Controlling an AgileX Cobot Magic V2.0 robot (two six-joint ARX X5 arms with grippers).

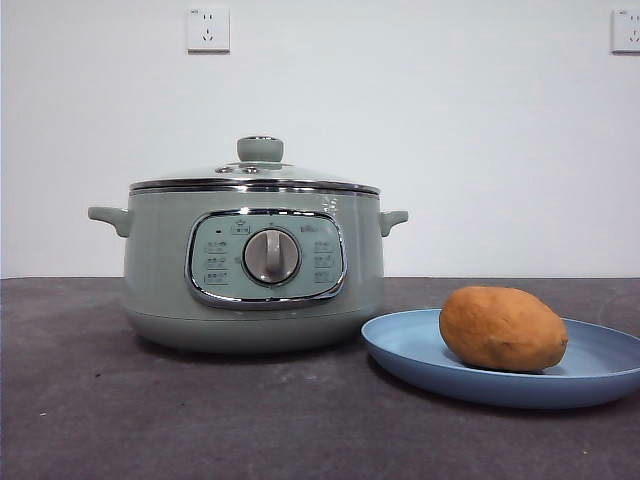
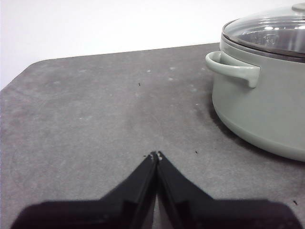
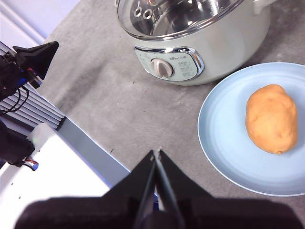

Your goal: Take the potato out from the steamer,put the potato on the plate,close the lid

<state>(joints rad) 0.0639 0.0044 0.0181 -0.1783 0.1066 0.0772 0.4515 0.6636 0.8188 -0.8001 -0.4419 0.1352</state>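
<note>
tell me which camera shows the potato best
The right wrist view: it looks down on the whole potato lying on the blue plate. The front view shows it near and large too, but only side-on, its base behind the plate's rim. The left wrist view shows none of it, only the steamer.

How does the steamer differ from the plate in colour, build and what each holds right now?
The steamer is sage green, the plate blue. The steamer stands tall, the plate lies low. The steamer is closed under its lid; the plate is open, holding the potato. Both are round and rest on the table.
</note>
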